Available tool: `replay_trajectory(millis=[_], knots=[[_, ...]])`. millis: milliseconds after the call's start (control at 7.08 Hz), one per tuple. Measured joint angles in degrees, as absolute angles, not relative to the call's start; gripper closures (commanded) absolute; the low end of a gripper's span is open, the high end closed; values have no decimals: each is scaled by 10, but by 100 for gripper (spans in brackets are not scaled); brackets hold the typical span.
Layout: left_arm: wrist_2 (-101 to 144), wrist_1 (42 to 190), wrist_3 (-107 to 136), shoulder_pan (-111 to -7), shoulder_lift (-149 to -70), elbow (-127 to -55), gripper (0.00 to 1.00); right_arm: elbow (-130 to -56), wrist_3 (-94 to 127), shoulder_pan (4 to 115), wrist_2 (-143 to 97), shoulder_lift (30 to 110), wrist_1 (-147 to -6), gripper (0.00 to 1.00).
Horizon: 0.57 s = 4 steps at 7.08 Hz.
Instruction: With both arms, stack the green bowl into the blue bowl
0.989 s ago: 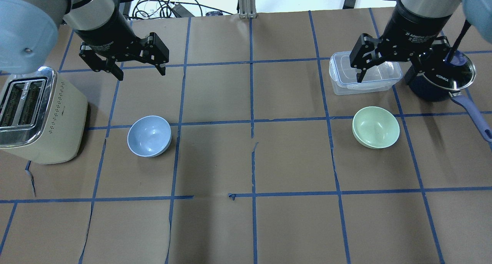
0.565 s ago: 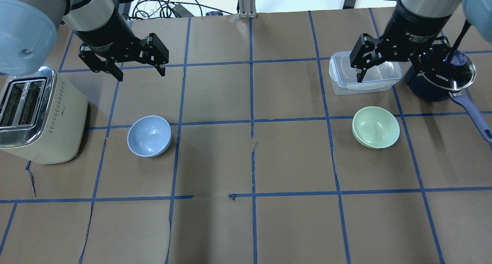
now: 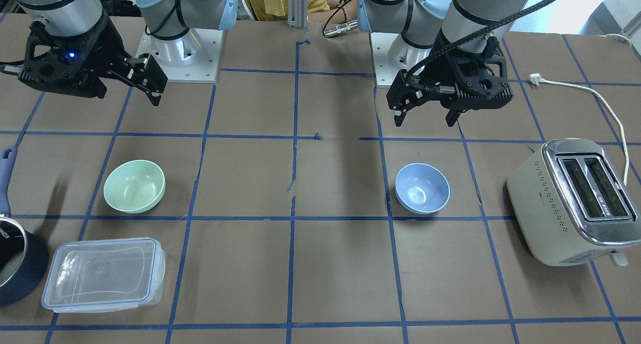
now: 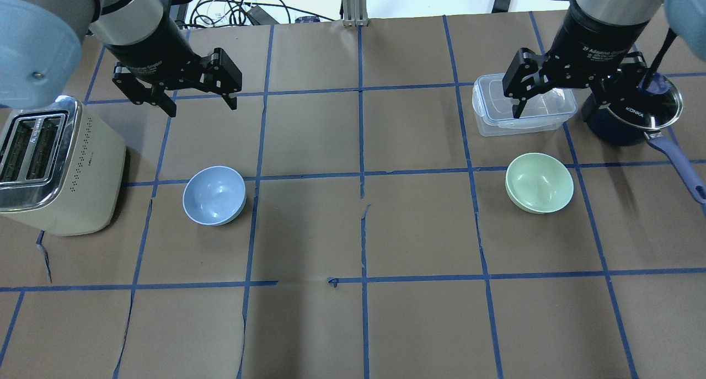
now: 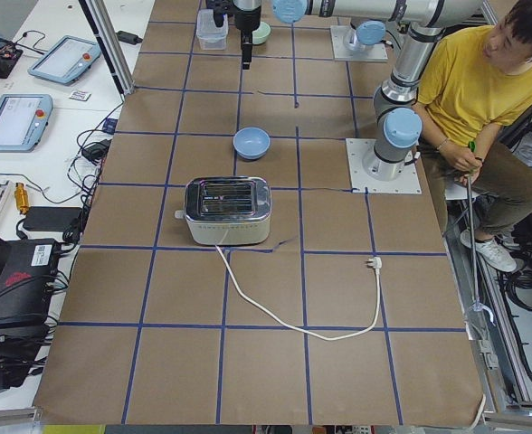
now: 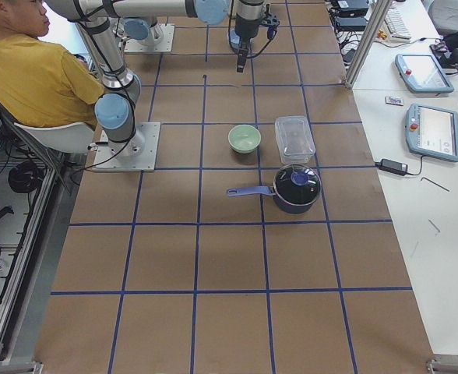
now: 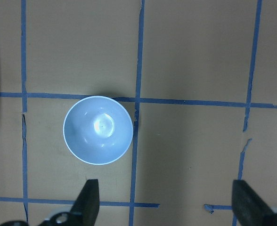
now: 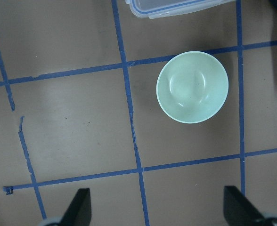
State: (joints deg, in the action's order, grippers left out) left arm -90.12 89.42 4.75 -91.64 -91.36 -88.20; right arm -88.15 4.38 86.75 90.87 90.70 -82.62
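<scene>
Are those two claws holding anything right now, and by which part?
Nothing is held. The left gripper and right gripper both hang open, and the blue bowl and green bowl sit untouched.

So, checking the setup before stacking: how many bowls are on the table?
2. The green bowl sits on the robot's right, near the clear container; the blue bowl on its left, beside the toaster. None seems hidden.

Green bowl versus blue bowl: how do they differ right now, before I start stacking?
Colour: the green bowl is pale mint, the blue bowl light periwinkle. Place: the green bowl sits on the robot's right side, near the clear container and the dark pot; the blue bowl sits on its left, near the toaster. Shared: both look the same size and shape, stand upright and empty on the table, and neither is held.
</scene>
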Motion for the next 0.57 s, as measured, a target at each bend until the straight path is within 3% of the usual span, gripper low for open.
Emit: replay_trajectory(millis=[565], knots=[[-904, 895, 46, -915, -912, -882, 0, -882, 43, 867, 914, 907, -826, 0]])
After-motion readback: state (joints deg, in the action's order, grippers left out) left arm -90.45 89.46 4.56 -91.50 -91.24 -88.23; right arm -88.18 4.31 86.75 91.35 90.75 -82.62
